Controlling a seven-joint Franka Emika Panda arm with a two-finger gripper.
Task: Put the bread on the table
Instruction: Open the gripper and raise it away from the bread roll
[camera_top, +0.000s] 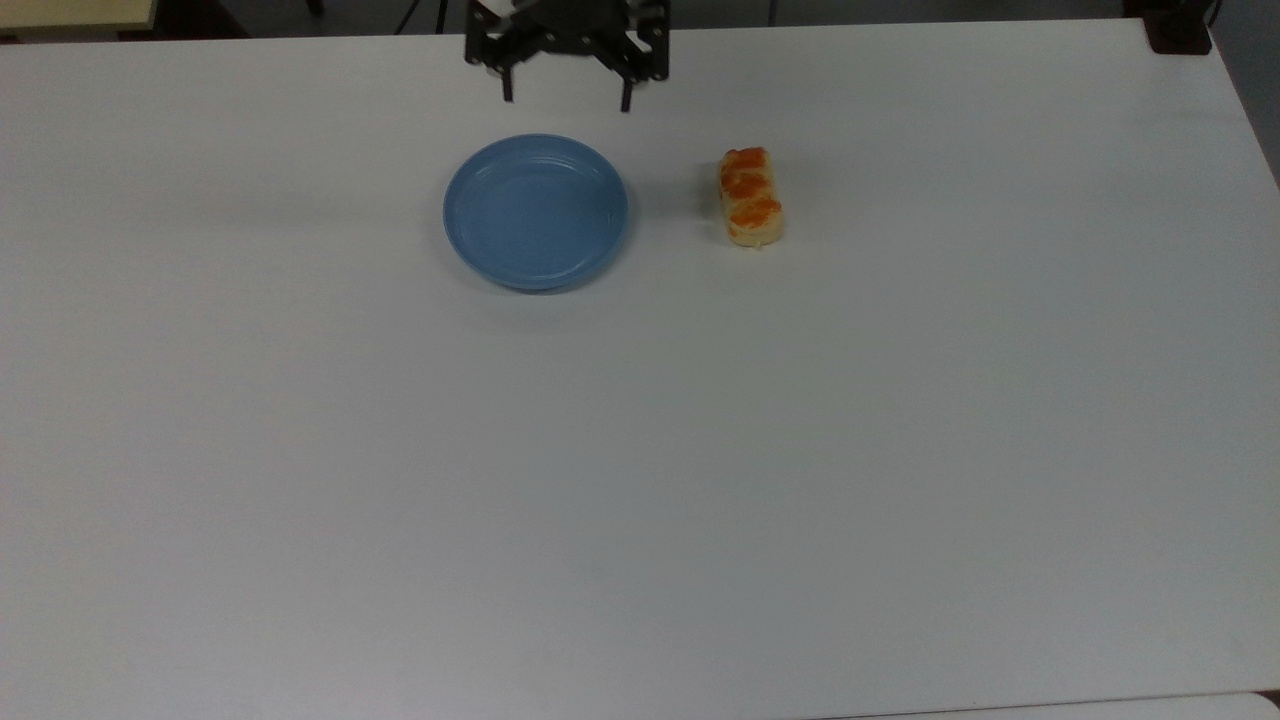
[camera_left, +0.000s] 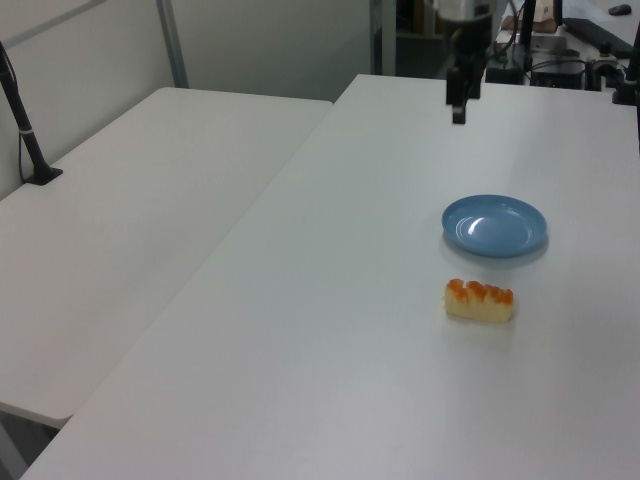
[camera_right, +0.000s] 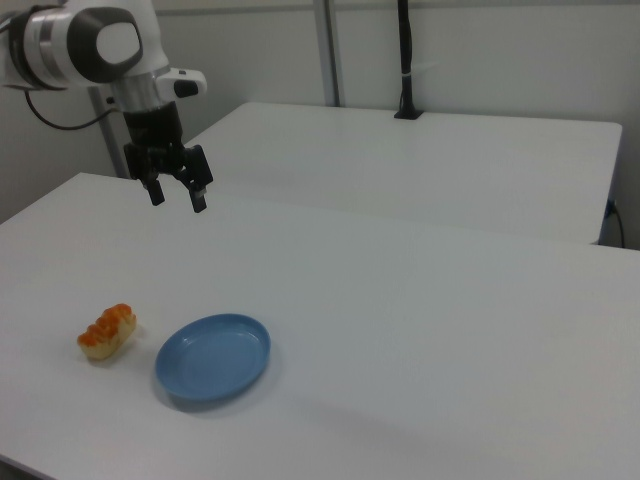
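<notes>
Bread (camera_top: 751, 196) lies on table (camera_top: 640, 450) beside blue plate (camera_top: 536, 211); tool (camera_top: 566, 100) spread apart.

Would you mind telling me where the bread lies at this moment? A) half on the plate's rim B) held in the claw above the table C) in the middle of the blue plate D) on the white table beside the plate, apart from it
D: the bread lies flat on the table, with bare tabletop between it and the blue plate, while the open claw hangs empty beyond the plate.
</notes>
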